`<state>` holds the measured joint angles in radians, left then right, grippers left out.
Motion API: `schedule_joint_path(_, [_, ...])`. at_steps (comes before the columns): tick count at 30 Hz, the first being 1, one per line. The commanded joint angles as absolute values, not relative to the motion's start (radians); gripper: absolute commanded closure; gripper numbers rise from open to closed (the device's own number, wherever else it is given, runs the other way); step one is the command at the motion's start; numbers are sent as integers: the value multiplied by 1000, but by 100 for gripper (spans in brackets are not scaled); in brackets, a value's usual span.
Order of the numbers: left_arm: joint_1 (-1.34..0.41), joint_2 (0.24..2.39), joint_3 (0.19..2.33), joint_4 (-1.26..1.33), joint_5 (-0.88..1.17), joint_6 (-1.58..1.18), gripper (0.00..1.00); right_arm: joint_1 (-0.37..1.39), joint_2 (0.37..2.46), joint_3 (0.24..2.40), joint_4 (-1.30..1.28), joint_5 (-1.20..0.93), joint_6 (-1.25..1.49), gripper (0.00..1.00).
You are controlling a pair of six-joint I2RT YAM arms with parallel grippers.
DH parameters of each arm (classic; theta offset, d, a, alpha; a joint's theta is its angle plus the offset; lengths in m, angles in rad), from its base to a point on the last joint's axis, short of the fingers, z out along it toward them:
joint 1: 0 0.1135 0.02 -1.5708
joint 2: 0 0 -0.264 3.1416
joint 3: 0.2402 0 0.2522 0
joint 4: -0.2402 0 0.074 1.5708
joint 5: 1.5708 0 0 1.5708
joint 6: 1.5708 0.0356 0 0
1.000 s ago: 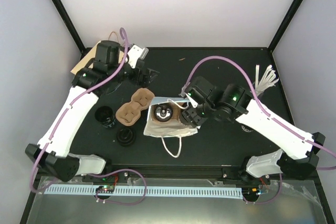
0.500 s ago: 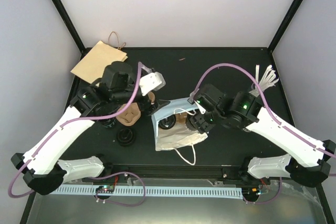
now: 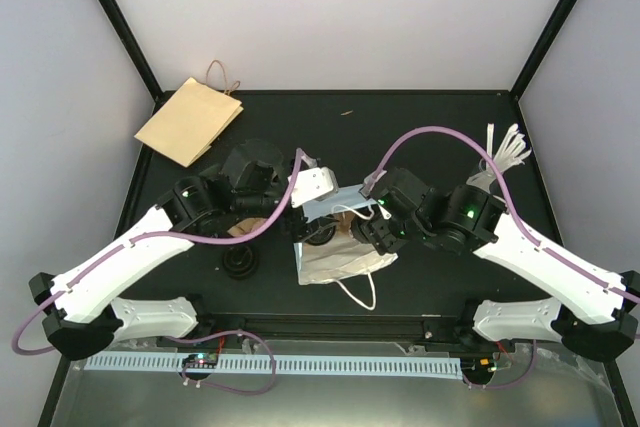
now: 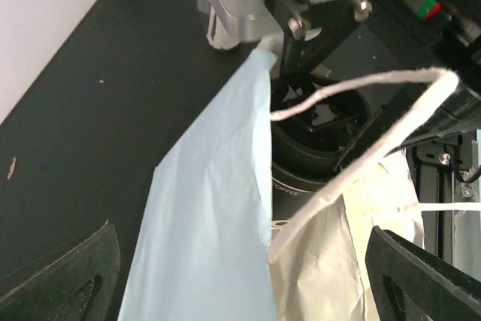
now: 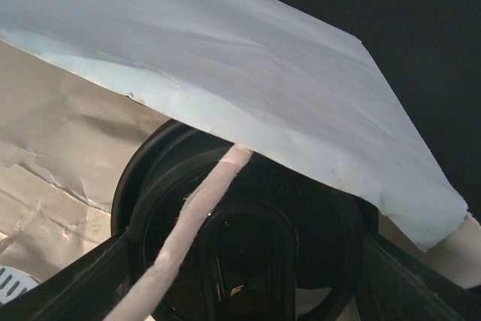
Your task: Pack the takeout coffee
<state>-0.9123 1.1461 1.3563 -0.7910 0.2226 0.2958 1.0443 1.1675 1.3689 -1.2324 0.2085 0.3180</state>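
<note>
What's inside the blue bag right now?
The cup's black lid shows in the mouth of the bag, a white handle lying across it. The cup's body partly shows below the lid, but the bag's bottom is covered by the paper walls.

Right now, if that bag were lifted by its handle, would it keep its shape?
Probably not: the bag looks thin and creased, so it would likely sag. Its cord handle bends loosely, so seems floppy. The cup inside may shift.

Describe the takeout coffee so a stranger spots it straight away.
In the middle of the black table lies a pale blue paper bag, cream inside. The takeout coffee sits in its open mouth: one of two black lids inside the bag.
</note>
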Motion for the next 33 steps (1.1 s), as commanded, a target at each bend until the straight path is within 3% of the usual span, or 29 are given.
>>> schedule_joint_path(1, [-948, 1145, 1319, -758, 180, 272, 9, 1053, 1146, 1360, -1178, 244, 333, 39])
schedule_joint_path(17, [-960, 1105, 1197, -553, 45, 160, 37, 1060, 1126, 1327, -1150, 289, 354, 39])
schedule_joint_path(28, [-960, 1095, 1168, -438, 153, 134, 39, 1060, 1113, 1313, -1134, 296, 362, 39])
schedule_joint_path(33, [-960, 1101, 1164, -393, 155, 116, 47, 1060, 1109, 1305, -1123, 305, 362, 39])
